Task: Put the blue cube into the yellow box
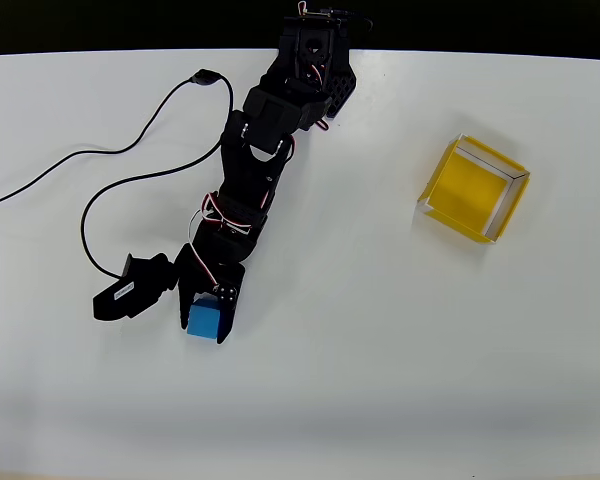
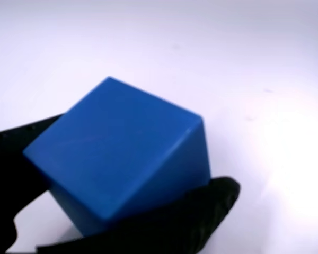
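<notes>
Your gripper (image 1: 208, 305) clamping blue cube (image 1: 206, 320) near-left; yellow box (image 1: 473, 188) sitting far-right, well apart, bare table (image 1: 380, 350) between.

In the overhead view the arm (image 1: 260, 170) reaches from the worktop's (image 1: 380, 380) far edge down toward the lower left. The cube (image 1: 206, 320) sits between the fingers of the gripper (image 1: 208, 312) there. The box (image 1: 473, 188) lies well apart at the right. A cable (image 1: 130, 160) loops left of the arm.
</notes>
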You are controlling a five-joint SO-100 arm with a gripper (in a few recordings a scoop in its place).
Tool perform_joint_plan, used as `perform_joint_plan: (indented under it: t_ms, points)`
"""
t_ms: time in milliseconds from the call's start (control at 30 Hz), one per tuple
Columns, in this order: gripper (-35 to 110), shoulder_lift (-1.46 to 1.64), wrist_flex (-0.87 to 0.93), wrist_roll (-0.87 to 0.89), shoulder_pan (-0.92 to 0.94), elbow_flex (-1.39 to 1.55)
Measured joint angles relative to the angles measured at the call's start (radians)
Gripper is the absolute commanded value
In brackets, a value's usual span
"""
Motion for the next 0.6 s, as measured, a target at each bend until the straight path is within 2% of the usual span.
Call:
perform_joint_plan:
  t_ms: [300, 600]
  points:
    - [14, 0.419, 0.074, 0.021, -0.183, 0.213]
    - [13, 0.742, 0.118, 0.021, -0.416, 0.304]
